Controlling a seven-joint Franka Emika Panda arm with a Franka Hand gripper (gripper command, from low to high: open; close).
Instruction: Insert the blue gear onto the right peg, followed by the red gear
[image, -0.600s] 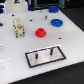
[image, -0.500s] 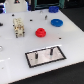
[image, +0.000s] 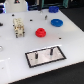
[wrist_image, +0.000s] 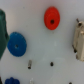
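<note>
In the exterior view the blue gear lies flat on the white table at the back right. The red gear lies nearer the middle. The black-framed grey plate sits at the front, with the right peg and the left peg upright and bare. The wrist view looks down from high up on the red gear and the blue gear, which are apart from each other. The plate is out of the wrist view. My gripper's fingers show in both views.
A beige block-like object stands left of the red gear and also shows in the wrist view. Several small dark spots mark the table. A blue item sits at the back edge.
</note>
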